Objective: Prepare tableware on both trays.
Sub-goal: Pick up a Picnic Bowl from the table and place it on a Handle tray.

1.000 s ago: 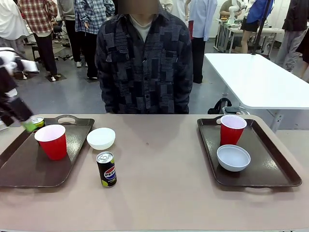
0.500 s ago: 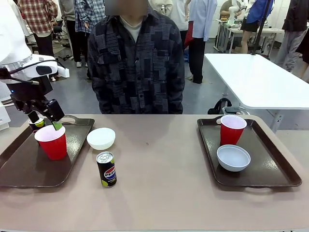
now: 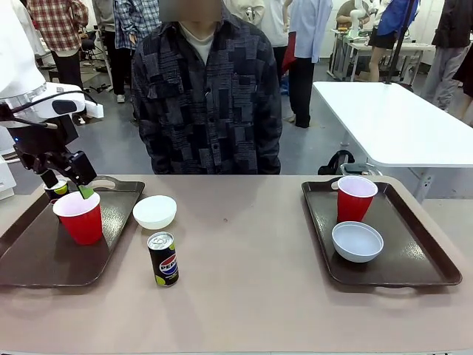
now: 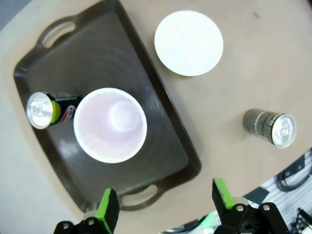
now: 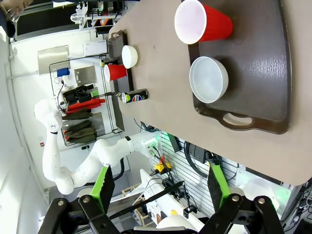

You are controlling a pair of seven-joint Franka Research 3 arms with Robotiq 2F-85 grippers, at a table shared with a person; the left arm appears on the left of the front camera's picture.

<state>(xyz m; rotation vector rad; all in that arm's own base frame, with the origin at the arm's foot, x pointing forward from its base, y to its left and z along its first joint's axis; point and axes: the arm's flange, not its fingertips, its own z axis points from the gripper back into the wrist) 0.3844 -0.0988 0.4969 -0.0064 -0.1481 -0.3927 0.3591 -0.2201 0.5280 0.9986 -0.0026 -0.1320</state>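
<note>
Left claw (image 3: 69, 186) spread wide and empty, hanging over the far end of the left tray (image 3: 44, 259), just above the left cup (image 3: 80, 217) and the tray can (image 4: 48, 109). Right claw (image 5: 160, 187) likewise wide and empty, high up beyond the near edge of the tabletop (image 3: 259, 296), tilted well sideways, with the right tray (image 5: 258, 63) only at the side of its view.

Left tray close to the tabletop's left edge, its near half bare. Loose bowl (image 3: 154, 211) on the tabletop just outside that tray's right rim. Loose can (image 3: 162, 259) upright a little nearer, apart from both. Broad open stretch of tabletop between the two trays. Right cup (image 3: 355, 198) at the far end of the right tray, right bowl (image 3: 357, 241) just in front of it, near end bare.

From the front: left tray's outer corner cut off by the frame, tray can mostly hidden behind cup and claw. From the left wrist, overhead: silver can top plain, just beside the cup's rim, touching or not hard to tell. Person (image 3: 207, 96) at the far side, cut off at the waist by the tabletop.
</note>
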